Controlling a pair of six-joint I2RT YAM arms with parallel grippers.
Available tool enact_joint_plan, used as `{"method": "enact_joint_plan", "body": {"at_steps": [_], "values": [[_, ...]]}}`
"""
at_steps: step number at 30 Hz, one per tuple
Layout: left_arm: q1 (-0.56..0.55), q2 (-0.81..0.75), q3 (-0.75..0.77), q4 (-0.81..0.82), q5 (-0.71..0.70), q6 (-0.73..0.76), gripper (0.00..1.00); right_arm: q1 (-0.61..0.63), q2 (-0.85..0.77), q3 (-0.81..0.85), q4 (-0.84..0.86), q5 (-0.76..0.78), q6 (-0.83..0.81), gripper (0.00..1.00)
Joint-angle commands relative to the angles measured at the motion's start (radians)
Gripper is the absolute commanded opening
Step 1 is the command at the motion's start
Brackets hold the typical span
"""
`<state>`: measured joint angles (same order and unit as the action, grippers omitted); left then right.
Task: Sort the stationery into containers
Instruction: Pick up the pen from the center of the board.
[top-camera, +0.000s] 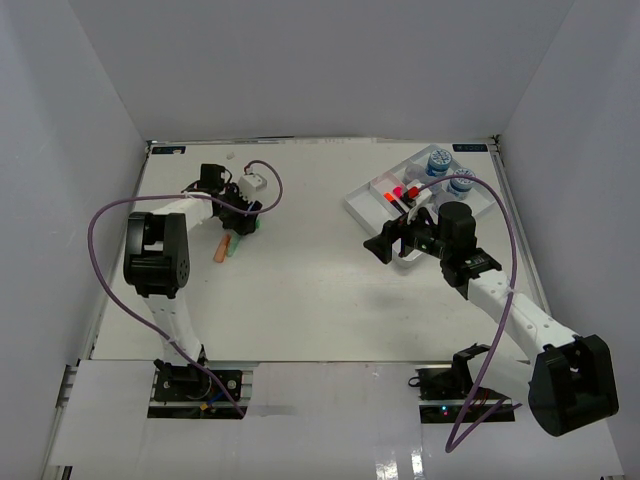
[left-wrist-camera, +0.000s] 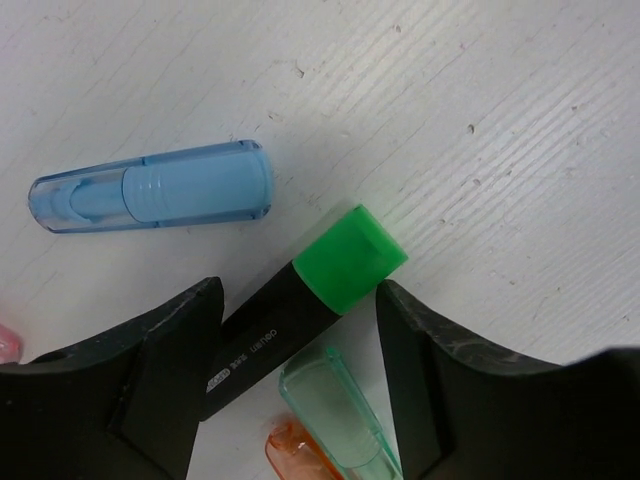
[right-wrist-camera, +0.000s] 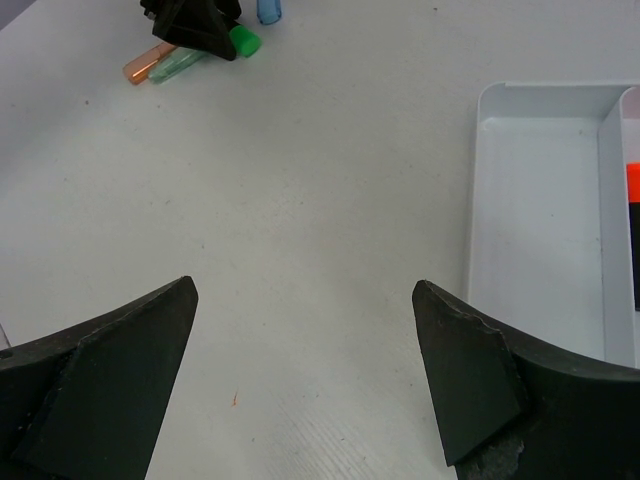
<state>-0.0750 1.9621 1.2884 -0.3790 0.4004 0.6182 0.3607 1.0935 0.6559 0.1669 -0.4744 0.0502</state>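
Note:
A black marker with a green cap (left-wrist-camera: 345, 260) lies slanted on the table between the fingers of my left gripper (left-wrist-camera: 298, 285). The jaws stand apart, one finger (left-wrist-camera: 420, 350) against the cap and the other close beside the black barrel. A pale blue translucent marker (left-wrist-camera: 150, 190) lies just beyond, and a clear green one (left-wrist-camera: 340, 410) and an orange one (left-wrist-camera: 295, 455) lie beneath the gripper. From above, the left gripper (top-camera: 245, 215) is left of centre. My right gripper (right-wrist-camera: 304, 288) hovers open and empty beside the white tray (right-wrist-camera: 540, 200). The tray (top-camera: 352, 200) holds two patterned-lid jars (top-camera: 438, 162) and red and pink markers (top-camera: 400, 191).
White walls enclose the table on three sides. A small white block (top-camera: 254, 184) sits on the left arm's wrist. The right arm (top-camera: 500, 300) reaches diagonally toward the tray's near end. Both purple cables loop above the arms.

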Motion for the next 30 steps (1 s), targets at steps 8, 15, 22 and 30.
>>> {"method": "enact_joint_plan", "body": {"at_steps": [8, 15, 22, 30], "values": [[-0.043, 0.02, 0.015, 0.012, 0.13, -0.084, 0.45, 0.006, -0.001, 0.011, 0.022, -0.009, 0.007, 0.95], [-0.094, -0.011, 0.029, 0.031, 0.179, -0.185, 0.27, 0.006, -0.004, 0.016, 0.022, -0.015, 0.014, 0.95], [-0.16, -0.144, -0.006, 0.164, 0.224, -0.479, 0.06, 0.03, 0.008, 0.05, 0.013, -0.009, 0.069, 0.95], [-0.244, -0.356, -0.217, 0.497, 0.132, -1.07, 0.0, 0.178, 0.071, 0.134, -0.004, 0.158, 0.131, 0.95]]}}
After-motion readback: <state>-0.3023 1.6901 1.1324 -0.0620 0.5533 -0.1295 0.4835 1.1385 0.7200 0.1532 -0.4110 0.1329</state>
